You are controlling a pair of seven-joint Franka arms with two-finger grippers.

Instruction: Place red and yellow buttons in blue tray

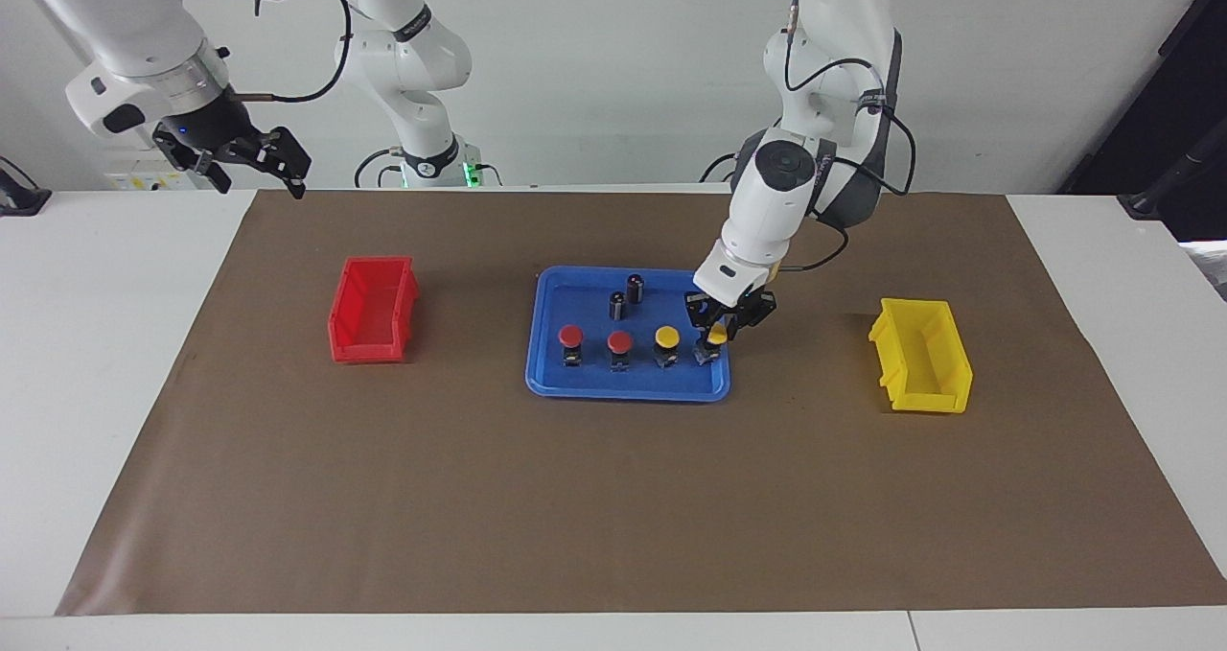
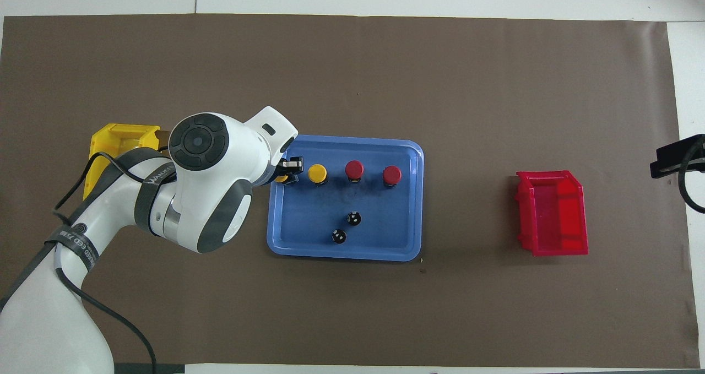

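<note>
The blue tray (image 1: 623,394) (image 2: 344,255) lies mid-table. Inside it two red buttons (image 1: 570,336) (image 1: 620,342) (image 2: 392,173) (image 2: 354,169) and a yellow button (image 1: 666,337) (image 2: 317,173) stand in a row. My left gripper (image 1: 717,330) (image 2: 289,171) is shut on another yellow button (image 1: 716,337) (image 2: 282,179), held low over the tray's end toward the left arm, in line with that row. Whether it touches the tray floor I cannot tell. My right gripper (image 1: 257,176) hangs open and holds nothing, high over the mat's edge toward the right arm's end.
Two dark capless cylinders (image 1: 635,287) (image 1: 616,304) stand in the tray, nearer to the robots than the buttons. A red bin (image 1: 374,311) (image 2: 552,214) sits toward the right arm's end, a yellow bin (image 1: 922,354) (image 2: 118,142) toward the left arm's end.
</note>
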